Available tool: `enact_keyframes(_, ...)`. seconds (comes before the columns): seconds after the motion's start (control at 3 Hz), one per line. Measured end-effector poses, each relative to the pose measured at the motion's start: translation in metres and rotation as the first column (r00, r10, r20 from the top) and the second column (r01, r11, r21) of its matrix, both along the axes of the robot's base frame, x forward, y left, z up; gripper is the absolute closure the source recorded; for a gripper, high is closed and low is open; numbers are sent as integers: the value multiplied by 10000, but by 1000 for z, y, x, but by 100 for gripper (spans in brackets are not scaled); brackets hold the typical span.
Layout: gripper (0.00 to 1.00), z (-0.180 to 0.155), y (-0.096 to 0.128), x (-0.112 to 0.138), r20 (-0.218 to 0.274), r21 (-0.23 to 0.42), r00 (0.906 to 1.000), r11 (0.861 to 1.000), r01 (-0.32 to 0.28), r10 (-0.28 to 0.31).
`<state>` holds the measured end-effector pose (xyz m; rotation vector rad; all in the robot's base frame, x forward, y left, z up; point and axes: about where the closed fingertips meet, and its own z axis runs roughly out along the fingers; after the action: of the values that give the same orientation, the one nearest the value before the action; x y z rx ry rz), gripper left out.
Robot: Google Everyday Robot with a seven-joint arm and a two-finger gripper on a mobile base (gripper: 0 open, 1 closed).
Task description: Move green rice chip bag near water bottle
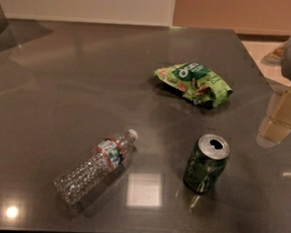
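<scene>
The green rice chip bag lies crumpled on the grey table, right of center toward the back. The water bottle lies on its side at the front left, with its white cap pointing up and to the right. The bag and the bottle are well apart. My gripper shows at the right edge of the view as a grey body with beige parts below it. It is to the right of the bag, apart from it, and holds nothing that I can see.
A dark green soda can with an open top stands upright at the front right, between the bag and the table's front edge. The table's right edge runs close to the gripper. A pale wall lies behind the table.
</scene>
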<state>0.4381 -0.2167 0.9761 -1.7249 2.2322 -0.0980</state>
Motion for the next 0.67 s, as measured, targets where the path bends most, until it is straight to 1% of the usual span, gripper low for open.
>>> enact_keyframes(0.33,0,0,0,0,2,0,10000,10000,0,0)
enact_keyframes(0.67,0,2,5,7,13,223,9996,9994,-269,269)
